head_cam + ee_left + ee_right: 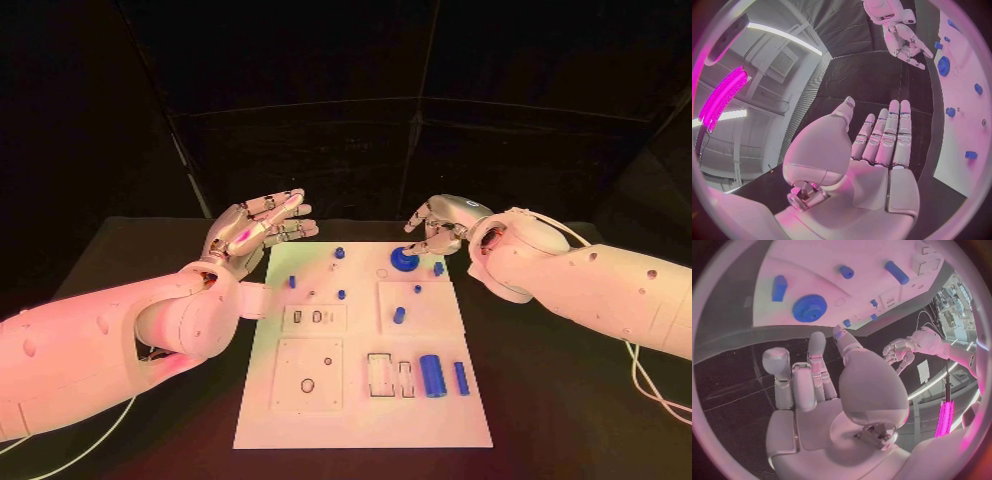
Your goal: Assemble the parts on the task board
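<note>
The white task board [361,420] lies in the middle of the black table. A blue gear [404,264] sits near its far edge, with small blue pegs [339,254] around it. Two blue cylinders [430,375] stand at the near right, and a shorter one [400,316] at mid-board. My right hand [440,225] hovers just beyond the gear, fingers apart and holding nothing. In the right wrist view, that hand [817,385] faces the gear [809,308] and a blue peg [779,288]. My left hand [260,228] is raised beside the board's far left corner, empty, its fingers [886,135] straight.
Raised white blocks with slots and holes [310,375] take up the board's near left. A slotted holder [382,375] sits beside the cylinders. White cables [652,385] trail off the right arm over the table. Bare black table [577,420] lies on both sides of the board.
</note>
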Available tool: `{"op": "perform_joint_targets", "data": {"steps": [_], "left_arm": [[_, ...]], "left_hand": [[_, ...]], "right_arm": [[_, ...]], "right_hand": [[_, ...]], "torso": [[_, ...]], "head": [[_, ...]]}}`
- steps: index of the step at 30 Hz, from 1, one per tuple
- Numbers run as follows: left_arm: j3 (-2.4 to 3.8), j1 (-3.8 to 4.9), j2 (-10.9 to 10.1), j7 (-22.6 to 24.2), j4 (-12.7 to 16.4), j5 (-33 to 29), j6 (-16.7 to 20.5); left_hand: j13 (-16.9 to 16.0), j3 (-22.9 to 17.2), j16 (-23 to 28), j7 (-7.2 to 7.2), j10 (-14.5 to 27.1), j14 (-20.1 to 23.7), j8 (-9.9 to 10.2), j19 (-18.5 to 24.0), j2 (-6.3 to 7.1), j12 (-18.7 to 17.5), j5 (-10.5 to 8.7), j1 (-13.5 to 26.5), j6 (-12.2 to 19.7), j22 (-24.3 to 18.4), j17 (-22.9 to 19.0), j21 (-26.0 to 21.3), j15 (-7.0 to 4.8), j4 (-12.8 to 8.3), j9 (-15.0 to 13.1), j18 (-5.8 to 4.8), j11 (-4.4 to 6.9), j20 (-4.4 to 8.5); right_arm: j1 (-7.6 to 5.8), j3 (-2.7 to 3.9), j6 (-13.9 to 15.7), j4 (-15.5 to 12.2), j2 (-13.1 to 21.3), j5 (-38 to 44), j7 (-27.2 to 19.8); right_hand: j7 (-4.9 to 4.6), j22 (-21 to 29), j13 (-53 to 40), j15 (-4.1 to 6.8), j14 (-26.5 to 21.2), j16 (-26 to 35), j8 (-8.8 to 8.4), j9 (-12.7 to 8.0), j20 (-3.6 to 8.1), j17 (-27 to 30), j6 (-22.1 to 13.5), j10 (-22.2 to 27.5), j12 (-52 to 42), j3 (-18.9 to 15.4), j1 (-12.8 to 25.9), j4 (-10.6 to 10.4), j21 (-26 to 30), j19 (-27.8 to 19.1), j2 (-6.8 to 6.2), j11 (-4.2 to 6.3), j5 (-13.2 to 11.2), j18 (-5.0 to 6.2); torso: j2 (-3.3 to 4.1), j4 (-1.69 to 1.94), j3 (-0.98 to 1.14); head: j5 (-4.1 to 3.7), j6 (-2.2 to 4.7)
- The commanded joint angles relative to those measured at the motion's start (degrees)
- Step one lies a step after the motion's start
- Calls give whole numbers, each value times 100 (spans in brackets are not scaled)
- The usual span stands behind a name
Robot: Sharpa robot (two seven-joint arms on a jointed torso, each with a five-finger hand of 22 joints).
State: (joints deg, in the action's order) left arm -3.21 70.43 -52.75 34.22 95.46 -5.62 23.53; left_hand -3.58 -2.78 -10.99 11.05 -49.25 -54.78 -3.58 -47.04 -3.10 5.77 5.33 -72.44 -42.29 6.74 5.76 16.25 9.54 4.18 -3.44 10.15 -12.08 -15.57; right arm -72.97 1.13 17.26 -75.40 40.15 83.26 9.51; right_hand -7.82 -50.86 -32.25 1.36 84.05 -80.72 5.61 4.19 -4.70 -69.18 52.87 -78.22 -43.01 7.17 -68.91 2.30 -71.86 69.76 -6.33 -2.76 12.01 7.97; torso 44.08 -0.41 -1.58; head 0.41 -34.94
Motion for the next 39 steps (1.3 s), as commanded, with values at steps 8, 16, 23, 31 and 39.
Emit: {"op": "perform_joint_targets", "data": {"steps": [8, 16, 23, 31, 39], "left_arm": [[2, 10, 45, -4, -67, 48, -125], [1, 9, 83, -15, -108, 48, -141], [0, 8, 102, -20, -132, 48, -148], [0, 8, 112, -23, -139, 48, -156], [0, 8, 121, -28, -150, 48, -159]], "left_hand": [[0, 0, 7, 318, -22, -47, -17, -47, -35, -4, 2, -16, -41, -8, -10, 16, -8, -30, -4, 33, 3, -6], [0, 0, 7, 318, -22, -47, -17, -47, -35, -4, 2, -16, -41, -8, -10, 16, -8, -30, -4, 33, 3, -6], [1, -1, 15, 316, -14, -45, -15, -49, -35, -12, 2, -23, -42, -12, -13, 13, -7, -41, -3, 32, 2, -6], [1, -1, 15, 316, -14, -45, -15, -49, -35, -12, 2, -23, -42, -12, -13, 13, -7, -41, -3, 32, 2, -6], [1, -1, 15, 316, -14, -45, -15, -49, -35, -12, 2, -23, -42, -12, -13, 13, -7, -41, -3, 32, 2, -6]], "right_arm": [[-7, 29, -637, 103, 77, -683, 370], [-5, 30, -802, 329, -161, -508, 382], [-1, 28, -958, 497, -353, -335, 331], [2, 27, -1047, 595, -448, -205, 315], [10, 25, -1119, 664, -524, -99, 314]], "right_hand": [[-200, -140, -3490, -159, 414, -580, 99, -26, -152, -1103, -381, 65, -3082, -813, -418, -722, -128, 52, 101, -190, 32, -73], [-253, -187, -4052, -210, 434, -647, 122, -23, -208, -1254, -520, -143, -3508, -919, -634, -879, -173, 74, 118, -248, 8, -80], [-209, -266, -4530, -191, 449, -688, 238, -8, -198, -1351, -409, -387, -3863, -834, -1004, -713, -228, 113, 266, -215, -141, -91], [-188, -315, -4715, -177, 457, -705, 262, -11, -187, -1392, -369, -491, -3994, -793, -1091, -630, -260, 138, 336, -197, -201, -101], [-176, -329, -4764, -169, 460, -712, 279, -9, -180, -1412, -330, -518, -4029, -766, -1133, -583, -271, 145, 376, -187, -217, -103]], "torso": [[10, -2, 5], [17, 20, -8], [10, -1, -4], [9, 2, -5], [14, 4, 1]], "head": [[-21, 7], [-40, -9], [-19, -35], [-26, -51], [-37, -59]]}}
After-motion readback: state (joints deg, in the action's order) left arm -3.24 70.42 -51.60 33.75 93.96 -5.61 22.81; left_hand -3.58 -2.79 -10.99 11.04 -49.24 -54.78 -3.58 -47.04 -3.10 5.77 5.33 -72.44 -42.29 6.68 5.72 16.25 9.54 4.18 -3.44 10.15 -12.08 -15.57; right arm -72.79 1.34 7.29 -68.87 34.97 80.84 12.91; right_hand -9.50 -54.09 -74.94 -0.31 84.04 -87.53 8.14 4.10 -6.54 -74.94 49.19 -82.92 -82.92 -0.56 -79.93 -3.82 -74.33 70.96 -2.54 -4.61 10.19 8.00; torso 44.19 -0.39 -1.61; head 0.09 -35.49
